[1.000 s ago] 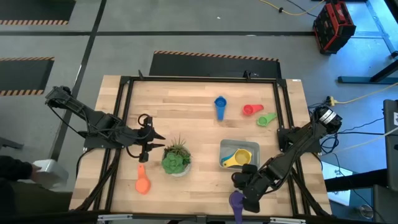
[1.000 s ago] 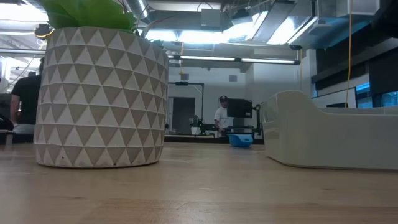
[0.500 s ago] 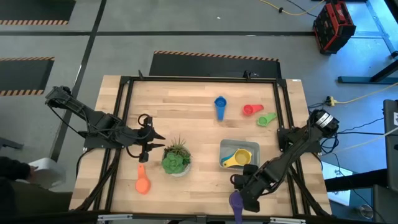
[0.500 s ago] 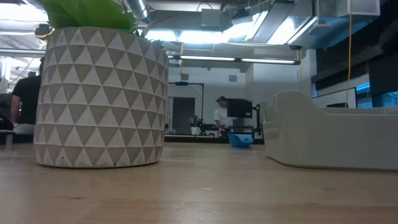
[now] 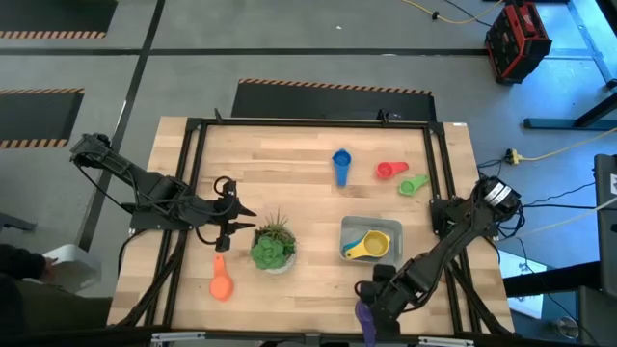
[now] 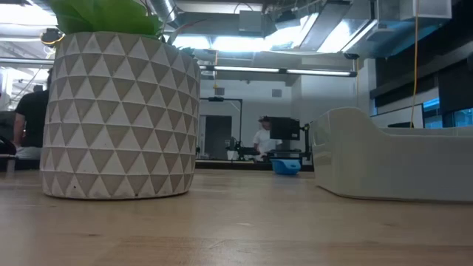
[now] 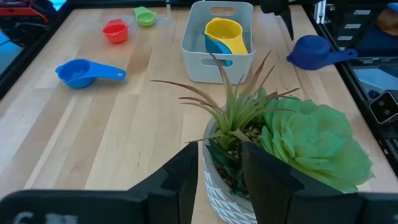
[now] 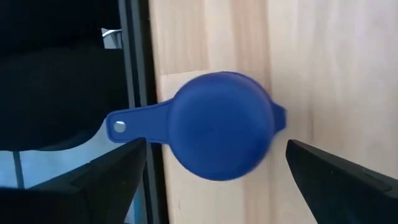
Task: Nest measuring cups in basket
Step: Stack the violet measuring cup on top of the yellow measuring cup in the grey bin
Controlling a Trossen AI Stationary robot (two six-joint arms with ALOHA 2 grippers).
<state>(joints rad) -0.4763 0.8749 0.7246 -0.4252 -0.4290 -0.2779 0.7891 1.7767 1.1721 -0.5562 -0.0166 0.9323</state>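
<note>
the right gripper, fingers spread wide above the upside-down purple plastic measuring cup at the table's near edge, well apart from the translucent grey basket, should straddle the bowl evenly before closing.

Two dark, matte, six-joint arms built of slim black links. Left arm ending in a two-finger gripper with pointed black fingers, blocky and angular up close. Right arm with a round silvery joint cap and thick, flat-edged black fingers.
</note>
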